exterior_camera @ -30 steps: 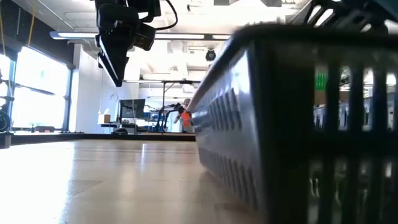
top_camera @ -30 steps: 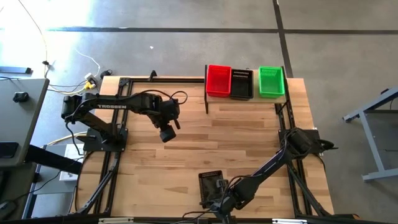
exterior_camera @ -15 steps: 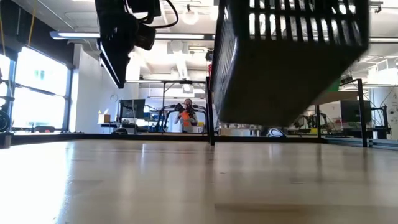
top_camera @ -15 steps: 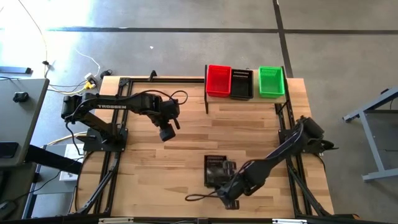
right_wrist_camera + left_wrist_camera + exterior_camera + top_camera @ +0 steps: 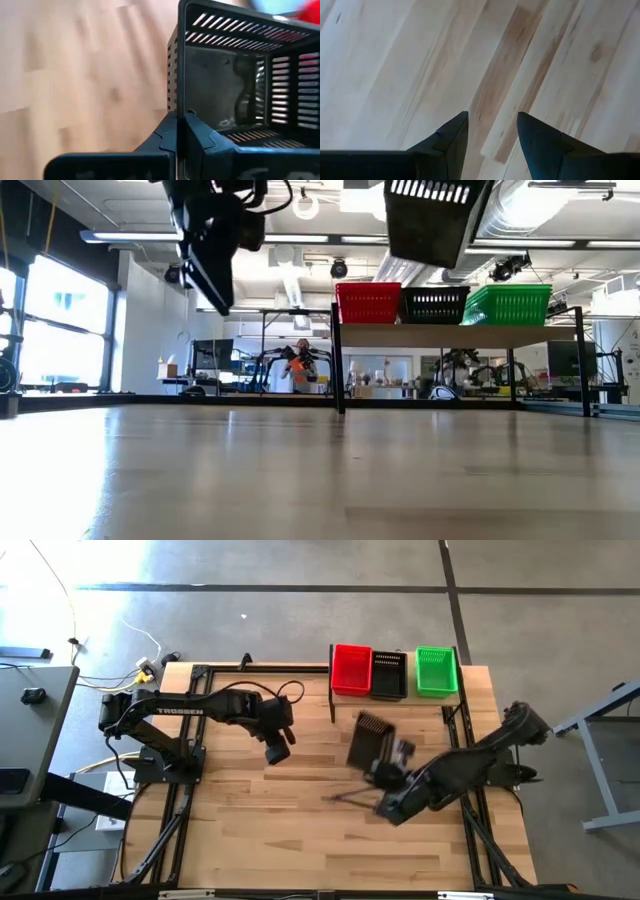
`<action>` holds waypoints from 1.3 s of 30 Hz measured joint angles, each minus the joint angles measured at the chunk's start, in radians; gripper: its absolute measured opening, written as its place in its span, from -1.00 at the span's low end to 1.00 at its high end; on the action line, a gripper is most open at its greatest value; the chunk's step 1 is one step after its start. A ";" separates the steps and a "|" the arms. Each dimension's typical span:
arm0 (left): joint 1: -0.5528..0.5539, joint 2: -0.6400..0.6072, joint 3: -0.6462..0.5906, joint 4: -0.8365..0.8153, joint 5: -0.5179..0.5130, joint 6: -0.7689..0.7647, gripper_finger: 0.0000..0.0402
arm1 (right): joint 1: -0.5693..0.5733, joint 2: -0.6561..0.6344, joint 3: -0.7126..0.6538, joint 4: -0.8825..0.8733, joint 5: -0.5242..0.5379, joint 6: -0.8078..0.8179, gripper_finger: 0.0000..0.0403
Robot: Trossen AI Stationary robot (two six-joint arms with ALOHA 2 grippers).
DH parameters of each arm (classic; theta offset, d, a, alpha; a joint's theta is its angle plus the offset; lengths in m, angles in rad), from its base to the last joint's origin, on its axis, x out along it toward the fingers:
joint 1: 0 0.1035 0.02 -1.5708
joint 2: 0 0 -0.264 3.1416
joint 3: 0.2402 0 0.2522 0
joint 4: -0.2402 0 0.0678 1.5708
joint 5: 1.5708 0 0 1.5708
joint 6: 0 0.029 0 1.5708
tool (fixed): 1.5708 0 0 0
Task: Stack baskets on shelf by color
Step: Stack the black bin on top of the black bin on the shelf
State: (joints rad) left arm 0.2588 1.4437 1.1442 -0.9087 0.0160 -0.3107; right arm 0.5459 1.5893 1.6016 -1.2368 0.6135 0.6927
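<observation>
Right gripper (image 5: 392, 762) is clamped on a black basket's (image 5: 368, 738) wall, airborne. Ahead, on the shelf (image 5: 395, 698), sits the black stack (image 5: 389, 674): level first, then lower squarely.

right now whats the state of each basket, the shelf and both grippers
red basket: on shelf, its left end
black basket: on shelf, middle
green basket: on shelf, right end
carried black basket: in the air, tilted, gripped by its wall
shelf: holds three baskets
right gripper: shut on carried black basket
left gripper: open, empty, above the table
</observation>
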 joint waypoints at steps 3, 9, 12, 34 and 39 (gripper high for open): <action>0.000 0.000 0.000 0.049 0.006 0.024 -0.21 | -0.022 -0.056 0.000 -0.083 0.069 0.006 -1.00; 0.007 0.000 0.000 0.111 0.006 0.063 -0.21 | -0.102 -0.157 0.000 -0.196 0.123 -0.116 -1.00; 0.010 0.000 0.000 0.121 0.006 0.063 -0.21 | -0.167 -0.204 0.000 -0.211 0.118 -0.273 -1.00; 0.091 0.000 0.001 0.237 -0.017 0.026 -0.21 | -0.805 -0.366 -0.167 0.079 -0.217 -1.156 -1.00; 0.115 0.000 0.001 0.237 -0.017 0.025 -0.21 | -0.887 -0.364 -0.232 0.125 -0.284 -1.183 -1.00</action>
State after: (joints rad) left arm 0.3736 1.4437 1.1450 -0.6716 -0.0006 -0.2859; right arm -0.3413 1.2251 1.3694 -1.1115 0.3298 -0.4906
